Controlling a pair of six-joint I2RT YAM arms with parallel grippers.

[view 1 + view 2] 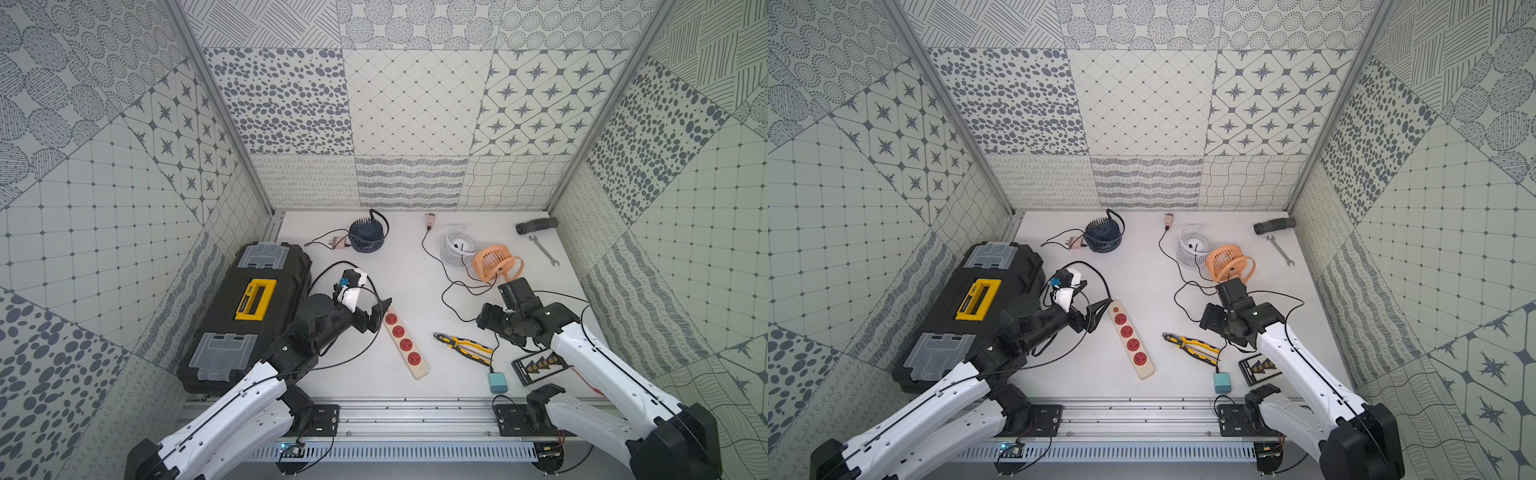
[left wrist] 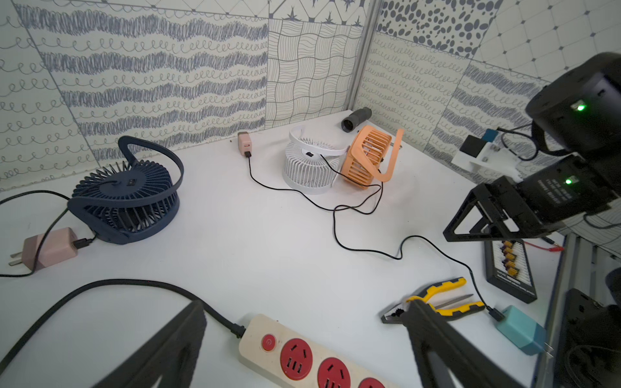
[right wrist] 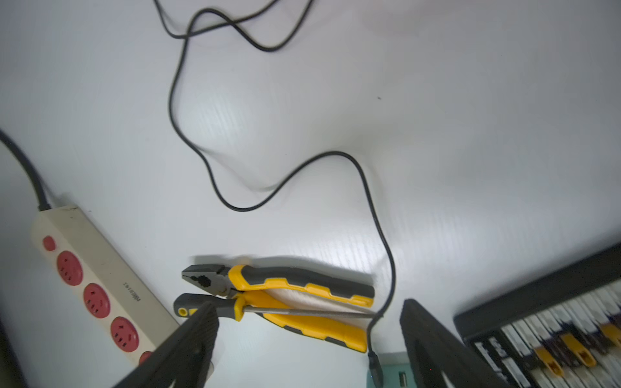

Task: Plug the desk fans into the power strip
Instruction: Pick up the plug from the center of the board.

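Power strip (image 1: 405,345), cream, four red sockets: flat on white table (image 1: 353,257). My left gripper (image 2: 306,302): at the strip's switch end, jaws wide, empty. Pliers (image 1: 465,345): just right of the strip. My right gripper (image 3: 309,302): right of the strip, near pliers, jaws apart, empty. Teal adapter (image 1: 497,382): farther right of the strip.

Power strip (image 1: 405,341) — cream-beige bar, four round red sockets in a row, all unoccupied, red switch at the far end. Lies flat, angled diagonally, front-centre. Black cord (image 2: 134,282) leaves the switch end — curving leftward.
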